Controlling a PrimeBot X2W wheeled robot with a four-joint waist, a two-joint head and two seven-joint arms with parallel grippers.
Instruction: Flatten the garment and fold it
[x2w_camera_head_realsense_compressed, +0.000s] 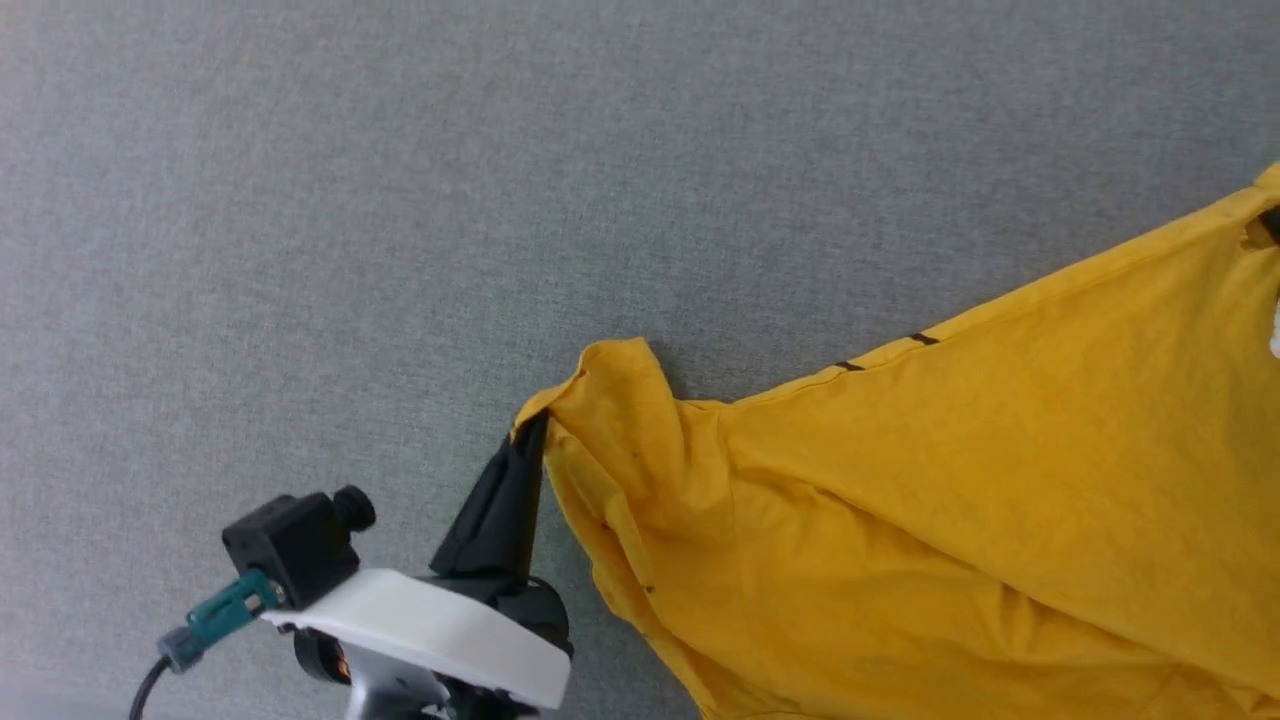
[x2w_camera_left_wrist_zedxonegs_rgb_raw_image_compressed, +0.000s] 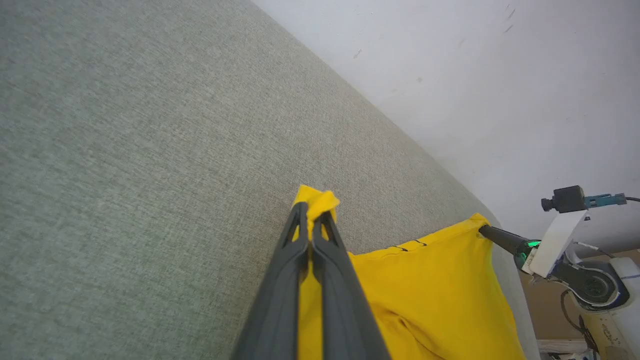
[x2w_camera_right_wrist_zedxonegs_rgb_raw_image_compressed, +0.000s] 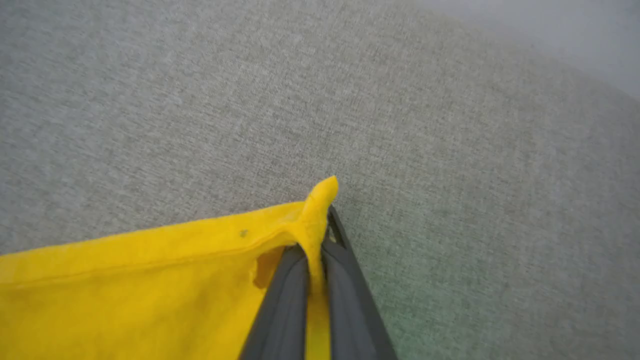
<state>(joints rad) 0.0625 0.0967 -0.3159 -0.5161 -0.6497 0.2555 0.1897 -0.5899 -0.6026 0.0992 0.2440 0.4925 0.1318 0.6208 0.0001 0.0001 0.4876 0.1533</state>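
Observation:
The garment (x2w_camera_head_realsense_compressed: 960, 500) is a bright yellow shirt spread across the right half of the head view on grey cloth. My left gripper (x2w_camera_head_realsense_compressed: 535, 425) is shut on its near-left corner, which bunches up at the fingertips. In the left wrist view that gripper (x2w_camera_left_wrist_zedxonegs_rgb_raw_image_compressed: 311, 212) pinches a yellow tuft, and the garment (x2w_camera_left_wrist_zedxonegs_rgb_raw_image_compressed: 430, 295) stretches away to my right gripper (x2w_camera_left_wrist_zedxonegs_rgb_raw_image_compressed: 482, 230), which holds the far corner. From the right wrist, the right gripper (x2w_camera_right_wrist_zedxonegs_rgb_raw_image_compressed: 325, 227) is shut on a raised corner of the garment (x2w_camera_right_wrist_zedxonegs_rgb_raw_image_compressed: 150, 285). A taut hem with two short black marks runs between the two held corners.
The grey fabric table (x2w_camera_head_realsense_compressed: 400, 200) stretches wide to the left and beyond the shirt. Its edge (x2w_camera_left_wrist_zedxonegs_rgb_raw_image_compressed: 400, 135) runs diagonally in the left wrist view, with a pale floor (x2w_camera_left_wrist_zedxonegs_rgb_raw_image_compressed: 500, 75) past it.

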